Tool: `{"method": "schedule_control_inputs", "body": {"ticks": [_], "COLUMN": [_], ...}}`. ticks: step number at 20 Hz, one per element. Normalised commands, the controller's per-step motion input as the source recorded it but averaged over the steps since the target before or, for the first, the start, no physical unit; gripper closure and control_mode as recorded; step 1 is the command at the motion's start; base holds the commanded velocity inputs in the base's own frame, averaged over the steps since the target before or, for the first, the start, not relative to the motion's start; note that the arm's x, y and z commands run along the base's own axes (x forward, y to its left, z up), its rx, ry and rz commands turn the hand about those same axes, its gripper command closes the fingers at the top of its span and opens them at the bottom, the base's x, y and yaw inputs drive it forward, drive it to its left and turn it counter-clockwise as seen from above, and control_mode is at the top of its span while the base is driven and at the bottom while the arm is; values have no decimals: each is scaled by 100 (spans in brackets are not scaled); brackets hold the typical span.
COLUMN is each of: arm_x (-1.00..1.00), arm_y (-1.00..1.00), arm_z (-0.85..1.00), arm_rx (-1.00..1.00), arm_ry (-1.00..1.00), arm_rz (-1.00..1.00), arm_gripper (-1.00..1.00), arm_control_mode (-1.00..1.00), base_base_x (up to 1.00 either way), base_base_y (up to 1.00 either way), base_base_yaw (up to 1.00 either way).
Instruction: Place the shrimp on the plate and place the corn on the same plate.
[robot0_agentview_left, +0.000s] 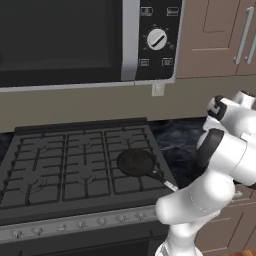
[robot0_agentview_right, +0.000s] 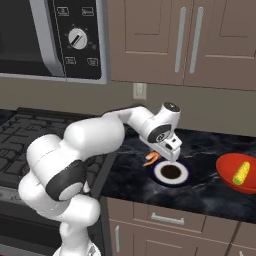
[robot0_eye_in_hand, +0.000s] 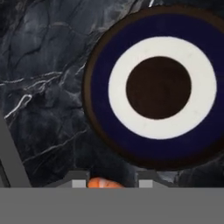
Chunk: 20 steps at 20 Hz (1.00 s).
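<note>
The two-finger gripper (robot0_agentview_right: 159, 159) is closed on the small curled orange shrimp (robot0_agentview_right: 150, 159), just beside the left rim of the round navy-rimmed plate (robot0_agentview_right: 171, 172) near the dark marble counter's (robot0_agentview_right: 131, 175) front edge; yellow corn (robot0_agentview_right: 241, 173) lies in the red bowl (robot0_agentview_right: 225, 170) at the right

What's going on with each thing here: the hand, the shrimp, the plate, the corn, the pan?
hand: closed on the shrimp, beside the plate's left edge
shrimp: held between the fingers, not on the plate
plate: flat on the dark counter, nothing on it
corn: lying in the red bowl
frying pan: on the stove, nothing in it
</note>
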Motion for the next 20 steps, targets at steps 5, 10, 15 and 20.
{"method": "schedule_control_inputs", "body": {"ticks": [5, 10, 15, 20], "arm_x": [42, 54, 38, 13], "arm_y": [-61, -45, -37, -5], "arm_z": [-33, -59, -32, -10], "arm_rx": [1, 0, 0, 0], "arm_ry": [0, 0, 0, 0], "arm_rz": [8, 9, 9, 2], "arm_gripper": [100, 100, 100, -100], "arm_control_mode": [-100, -100, -100, -100], "base_base_x": [0, 0, 0, 0], "base_base_y": [0, 0, 0, 0], "base_base_yaw": [0, 0, 0, 0]}}
